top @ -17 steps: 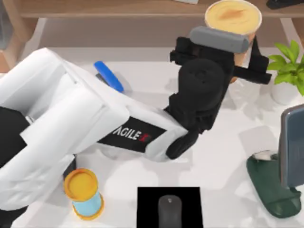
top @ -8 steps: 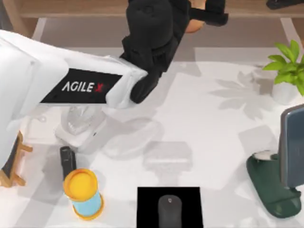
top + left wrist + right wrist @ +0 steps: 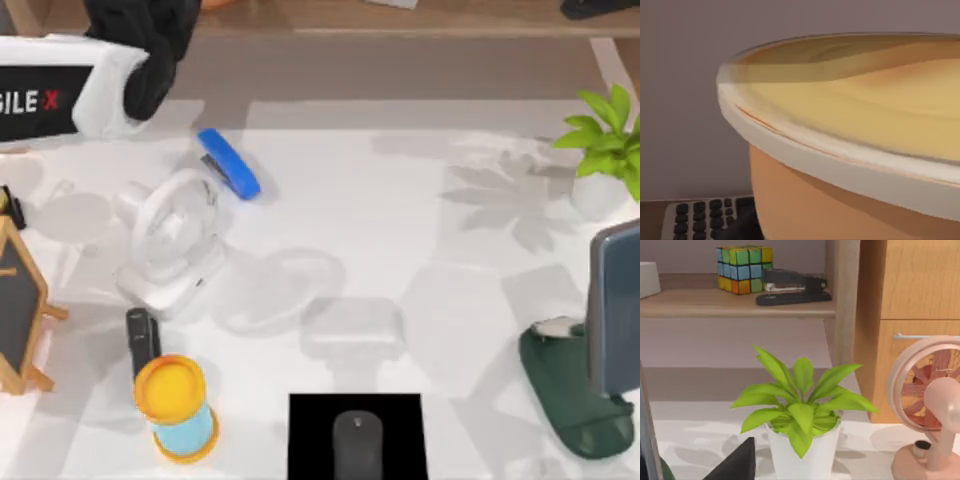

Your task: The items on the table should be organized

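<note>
The tall orange drink cup (image 3: 840, 190) with its yellow-orange lid looms close in the left wrist view, carried by my left gripper over the shelf. In the top view my left arm's black wrist (image 3: 145, 40) is at the back left, with a sliver of the cup (image 3: 215, 3) beside it. The dark grey mouse (image 3: 357, 445) lies on a black pad at the front of the table (image 3: 400, 200). The grey-blue slab (image 3: 612, 310) stands upright on a green holder at the right. A dark part of my right gripper (image 3: 737, 462) faces a potted plant.
On the left stand a blue stapler (image 3: 228, 163), a white fan (image 3: 175, 240), a yellow-topped blue item (image 3: 177, 405) and an easel board (image 3: 15, 310). The plant (image 3: 605, 150) is back right. The brown shelf (image 3: 400, 15) holds a keyboard (image 3: 700, 215).
My left arm has swung from the back middle to the back left, carrying the orange cup with it. This uncovers the stapler and the fan. Nothing else has moved.
</note>
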{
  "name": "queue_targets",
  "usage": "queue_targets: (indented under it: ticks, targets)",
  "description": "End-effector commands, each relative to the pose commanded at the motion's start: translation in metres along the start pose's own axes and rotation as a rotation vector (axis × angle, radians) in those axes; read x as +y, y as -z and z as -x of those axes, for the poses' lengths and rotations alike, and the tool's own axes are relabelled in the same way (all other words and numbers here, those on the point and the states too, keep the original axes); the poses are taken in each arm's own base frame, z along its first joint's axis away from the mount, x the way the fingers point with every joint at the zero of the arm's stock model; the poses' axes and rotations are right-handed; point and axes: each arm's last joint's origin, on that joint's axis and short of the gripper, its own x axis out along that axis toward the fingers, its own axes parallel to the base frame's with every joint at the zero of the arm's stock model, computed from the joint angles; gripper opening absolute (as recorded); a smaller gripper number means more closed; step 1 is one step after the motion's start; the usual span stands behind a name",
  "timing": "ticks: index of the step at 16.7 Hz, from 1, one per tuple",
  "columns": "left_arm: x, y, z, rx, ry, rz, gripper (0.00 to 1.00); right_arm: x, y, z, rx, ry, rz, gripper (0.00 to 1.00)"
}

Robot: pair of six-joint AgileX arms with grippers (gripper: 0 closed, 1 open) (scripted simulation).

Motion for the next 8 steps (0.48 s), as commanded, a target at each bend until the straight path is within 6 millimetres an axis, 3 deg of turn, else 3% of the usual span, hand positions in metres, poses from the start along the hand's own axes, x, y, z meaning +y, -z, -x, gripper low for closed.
queue_targets:
  ticks: [3,8]
  targets:
    - [0.034,0.003,-0.005,0.051,-0.093,-0.025,0.0,0.0,0.0,0.0,0.0,0.0,0.0,1.0]
    - [0.034,0.005,-0.005,0.056,-0.095,-0.028,0.0,0.0,0.0,0.0,0.0,0.0,0.0,1.0]
